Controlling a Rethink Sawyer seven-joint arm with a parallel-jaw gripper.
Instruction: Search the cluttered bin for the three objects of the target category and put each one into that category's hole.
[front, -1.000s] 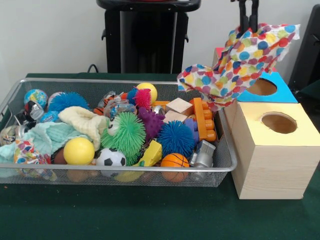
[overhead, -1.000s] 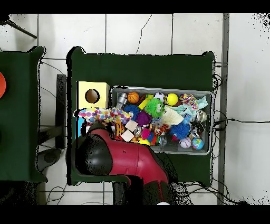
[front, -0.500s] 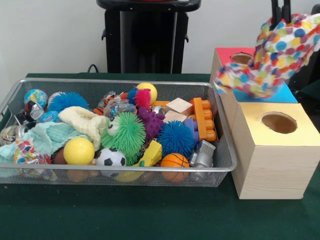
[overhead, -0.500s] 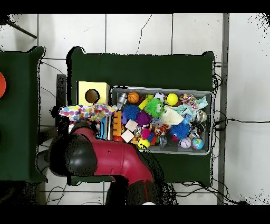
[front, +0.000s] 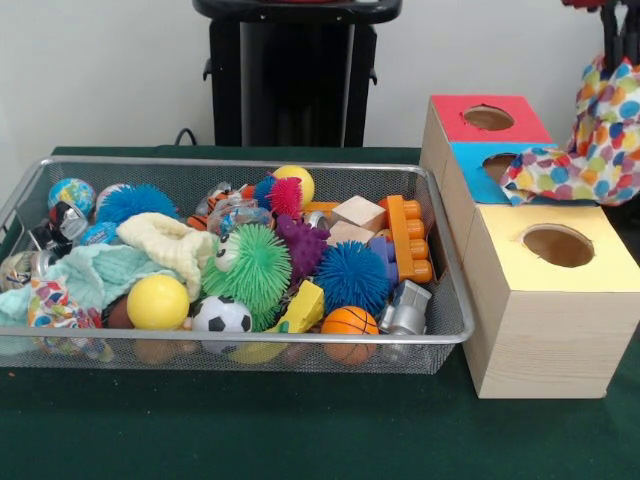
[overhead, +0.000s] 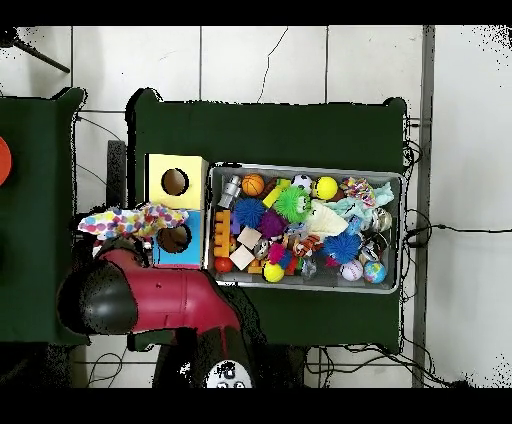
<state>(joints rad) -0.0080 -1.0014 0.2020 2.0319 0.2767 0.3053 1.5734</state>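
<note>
Wire bin (front: 440, 335) sits on the green tabletop (front: 300, 430) toward its left, packed full: pale green cloth (front: 95, 275) and cream cloth (front: 175, 248) at the left end, a patterned cloth scrap (front: 45, 300) in the near-left corner, then yellow ball (front: 158, 302), soccer ball (front: 221, 316), green spiky ball (front: 262, 268), purple spiky ball (front: 302, 245), blue spiky ball (front: 352, 277), mini basketball (front: 350, 322), wood block (front: 358, 212) and orange brick (front: 410, 238) by the right wall. Cloths look like the target category, so probably two or more remain in the bin. Just right of the bin stand the sorting boxes in a row along the right edge: yellow-topped box (front: 590, 270) nearest, blue-topped box (front: 470, 170) behind, red-topped box (front: 455, 105) farthest, each with a round hole, nothing visible inside them. Polka-dot cloth (front: 590, 150) hangs at the far right, draped over the blue top's right side, off past the hole, likely being lined up for a drop. Gripper (front: 620, 30) barely shows at the top right corner; the cloth hangs from it, so the fingers are clenched on the polka-dot cloth. Overhead view shows the cloth (overhead: 125, 220) trailing off the blue box's outer side beside the red arm (overhead: 150, 300).
</note>
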